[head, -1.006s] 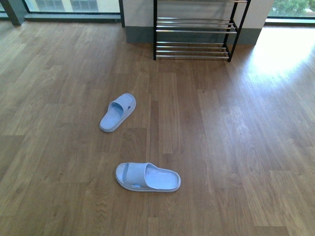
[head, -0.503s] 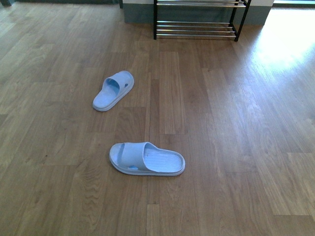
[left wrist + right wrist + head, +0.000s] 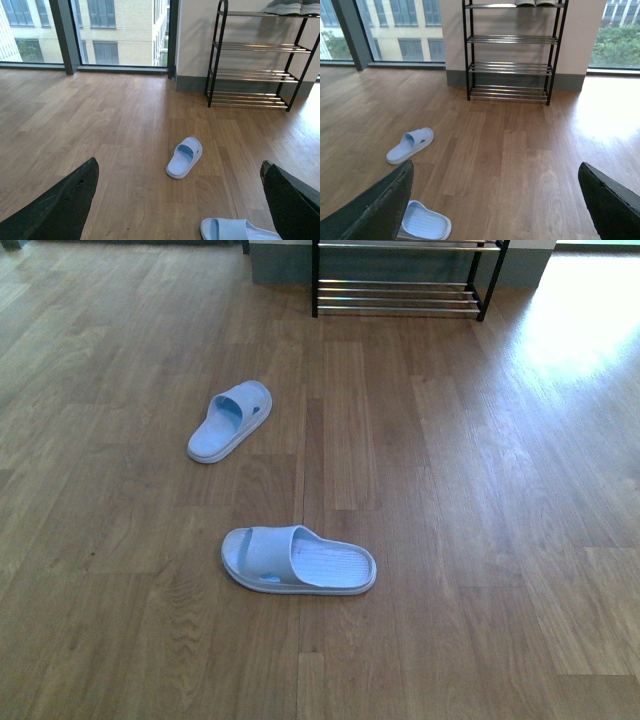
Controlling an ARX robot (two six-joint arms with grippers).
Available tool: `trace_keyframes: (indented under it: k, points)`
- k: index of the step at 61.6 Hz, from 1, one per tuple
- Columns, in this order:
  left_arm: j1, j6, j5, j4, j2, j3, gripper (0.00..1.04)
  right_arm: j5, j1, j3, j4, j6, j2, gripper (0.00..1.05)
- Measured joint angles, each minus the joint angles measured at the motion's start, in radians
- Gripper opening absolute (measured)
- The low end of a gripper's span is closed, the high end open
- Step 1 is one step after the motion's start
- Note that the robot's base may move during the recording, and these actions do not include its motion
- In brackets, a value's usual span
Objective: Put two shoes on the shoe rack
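So the two shoes [image 3: 292,7] are sitting on the top tier of the shoe rack [image 3: 400,298], way across the room from both arms. From the left gripper [image 3: 178,161] the rack is off at the far wall with a big stretch of wood floor [image 3: 480,490] in between. Same deal from the right gripper [image 3: 496,164], which looks at the rack pretty much head-on.

Both grippers are spread wide. In each wrist view we only get the dark fingers [image 3: 60,205] poking in at the two lower corners of the picture, with nothing between them and nothing touching them. The front view shows neither arm.

On which way the shoes point, we honestly can't say much, because both wrist views cut them off at the top edge. From the right wrist we see two ends side by side, touching or nearly so, facing out of the rack. So the long axis looks like it runs front to back across the chrome bars. We can't tell toe from heel. From the left wrist it's just grey knit over a white sole edge.

Also on the floor are two light blue slides, well apart from each other. The near slide [image 3: 298,561] lies crosswise with its toe to the left. The far slide [image 3: 230,420] is angled, with its open toe end aimed roughly toward the rack.
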Motion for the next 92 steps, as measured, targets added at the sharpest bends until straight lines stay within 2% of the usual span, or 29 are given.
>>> trace_keyframes:
  k: [92]
  points:
    - [0.0, 0.0, -0.002, 0.0, 0.0, 0.0, 0.95, 0.0, 0.0, 0.0, 0.0, 0.0, 0.0, 0.95]
